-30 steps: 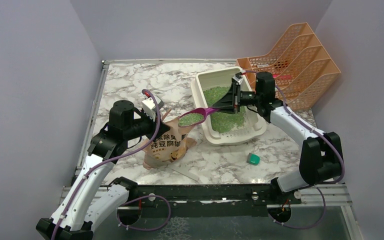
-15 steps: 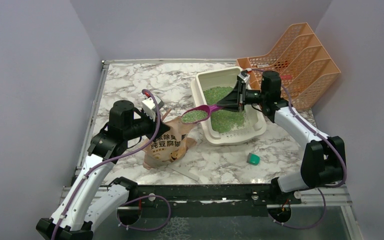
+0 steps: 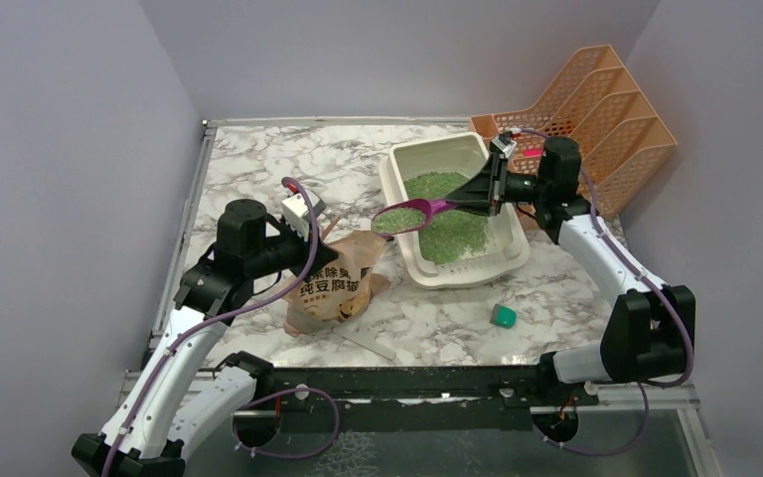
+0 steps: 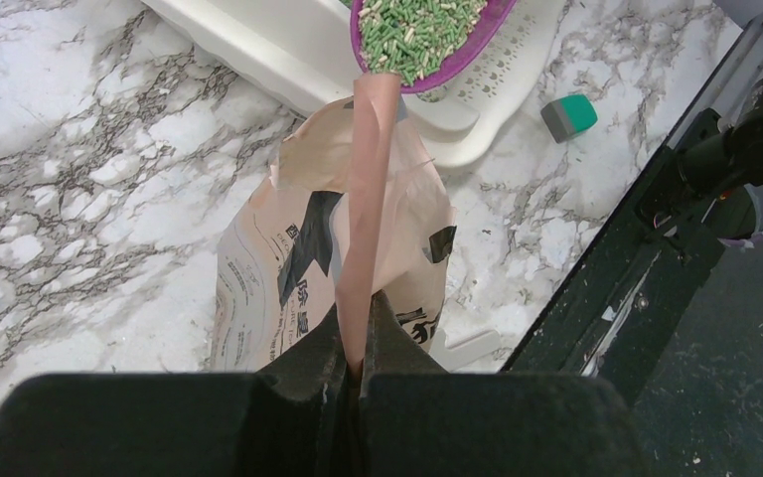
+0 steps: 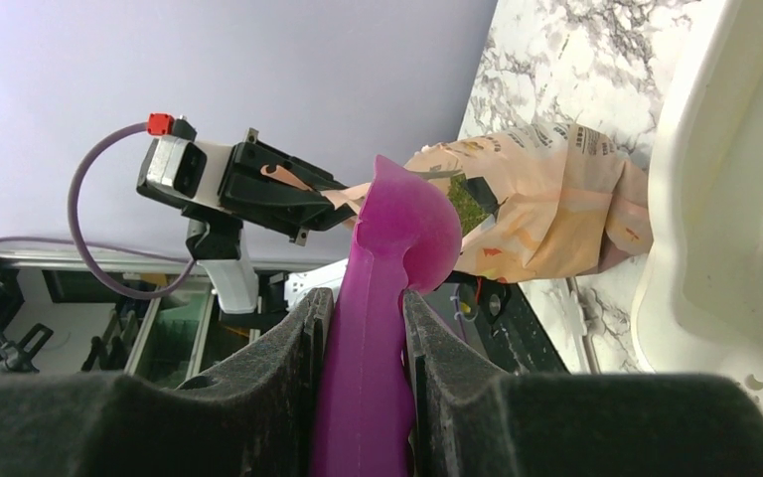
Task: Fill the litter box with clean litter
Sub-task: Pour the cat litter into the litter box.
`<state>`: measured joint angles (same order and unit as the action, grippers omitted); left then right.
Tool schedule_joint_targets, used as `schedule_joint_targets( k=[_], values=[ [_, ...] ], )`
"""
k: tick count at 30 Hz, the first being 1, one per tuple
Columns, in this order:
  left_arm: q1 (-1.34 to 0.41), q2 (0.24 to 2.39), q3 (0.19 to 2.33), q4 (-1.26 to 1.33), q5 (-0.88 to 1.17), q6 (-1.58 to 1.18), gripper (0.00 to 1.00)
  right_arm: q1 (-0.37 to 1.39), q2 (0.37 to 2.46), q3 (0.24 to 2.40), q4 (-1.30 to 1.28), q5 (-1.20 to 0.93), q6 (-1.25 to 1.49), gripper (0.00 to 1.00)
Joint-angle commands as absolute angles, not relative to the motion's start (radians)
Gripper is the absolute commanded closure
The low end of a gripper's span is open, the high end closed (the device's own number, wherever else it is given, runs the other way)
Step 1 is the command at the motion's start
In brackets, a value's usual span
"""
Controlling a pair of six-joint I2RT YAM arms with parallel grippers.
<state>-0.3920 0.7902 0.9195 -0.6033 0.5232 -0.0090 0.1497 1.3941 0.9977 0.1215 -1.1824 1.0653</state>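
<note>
Top view: litter box on the marbled bench, far right, just in front of the orange file rack. Clean litter spread over the floor of the box. Right claw clamped on the handle of the magenta scoop. Bowl roughly level, heaped with green granules, above the box's left rim on the side toward the paper bag. Left claw at the bag's top edge. Small green block alone on the bench, near the box.

Left wrist: claw closed, pinching the bag's upper edge, the paper drawn taut. Loaded bowl above the box rim beyond.

Right wrist: pads tight on both sides of the handle. Dark greenish patch in the bag mouth, probably litter, too small to confirm.
</note>
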Motion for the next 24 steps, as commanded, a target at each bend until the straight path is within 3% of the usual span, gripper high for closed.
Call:
schedule_joint_targets(
  k=[1, 24],
  values=[
    [-0.395, 0.761, 0.946, -0.472, 0.545, -0.038, 1.00, 0.106, 1.361, 1.013, 0.158, -1.238, 1.077, 0.99],
    [-0.394, 0.770, 0.955, -0.493, 0.560, -0.041, 1.00, -0.212, 1.353, 0.983, 0.150, -1.294, 1.082, 0.99]
  ],
)
